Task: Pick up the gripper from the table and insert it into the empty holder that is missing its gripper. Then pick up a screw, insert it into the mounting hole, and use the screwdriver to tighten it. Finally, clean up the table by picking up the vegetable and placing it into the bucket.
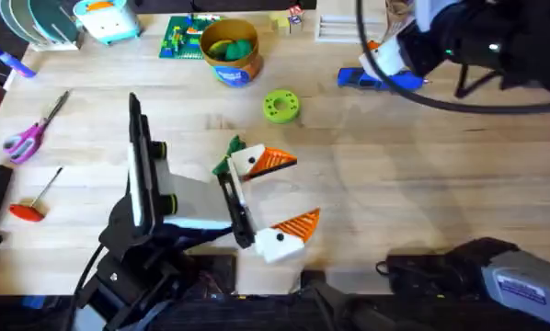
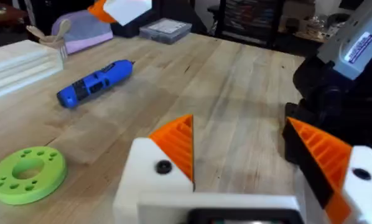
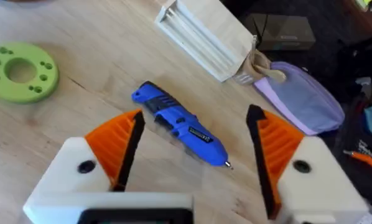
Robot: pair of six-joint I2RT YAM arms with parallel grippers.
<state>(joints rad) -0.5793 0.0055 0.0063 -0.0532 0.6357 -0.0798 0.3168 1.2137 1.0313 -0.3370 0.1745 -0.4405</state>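
The blue screwdriver lies flat on the table at the far right. My right gripper hovers just over it, open, a finger on each side and neither touching. Near the table's middle my left gripper is open with nothing between its white-and-orange fingers. The dark green vegetable lies right beside its far finger, partly covered. The orange-yellow bucket stands at the back centre with green and yellow pieces inside. The holder, the loose gripper piece and the screw are out of view.
A lime-green ring lies between the bucket and the left gripper. Scissors and a red-handled tool lie at the left. A white ribbed block and a purple pouch sit behind the screwdriver.
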